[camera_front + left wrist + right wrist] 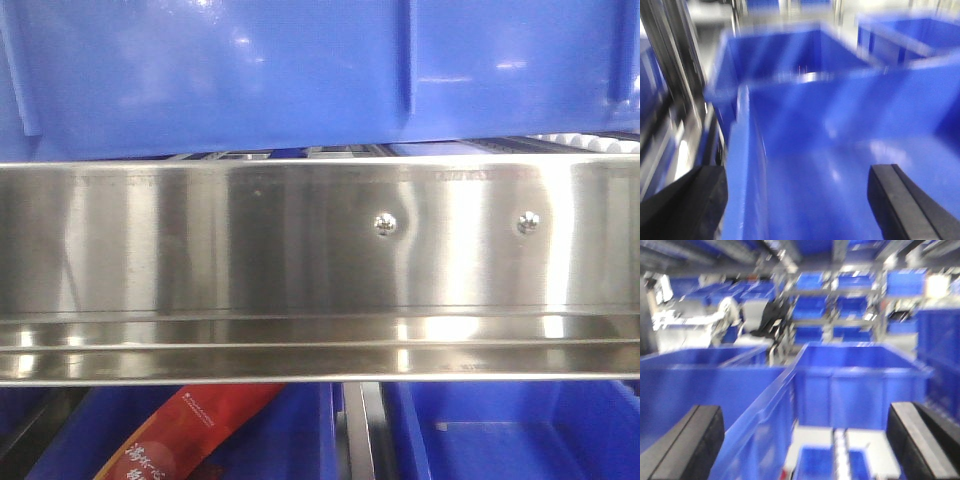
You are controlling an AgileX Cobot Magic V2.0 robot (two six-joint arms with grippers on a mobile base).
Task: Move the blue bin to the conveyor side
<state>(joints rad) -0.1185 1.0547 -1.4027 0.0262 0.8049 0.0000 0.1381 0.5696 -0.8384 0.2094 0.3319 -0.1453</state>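
Front camera is parked right up against the shelving. The blue bin (250, 70) fills the top of the view from the left edge to the right, with its base sitting on the rollers just behind the front rail of the stainless rack (300, 260). So it's not off the rack yet, and I can't see the conveyor in any view. On the level under the rail there's a red packet (190, 425) lying in a crate at the left, and another blue crate (520, 430) at the right.

The left wrist view is pretty smeared. Still, the left end effector (796, 185) is clearly spread wide: one finger (685, 205) outside the bin's side wall (740, 165), the other over the glossy floor inside. My read is it's straddling the wall so it can pinch the rim, but nothing is clamped yet.

Right side is the same story. The right end effector (802, 412) has its fingers wide apart, with a blue rim (765, 410) running up between them and a neighbouring crate (860, 385) straight ahead. I can't say for sure that rim belongs to the same bin, though it probably does. A crate that long makes sense as a two-arm lift, one grip per side so it stays level.
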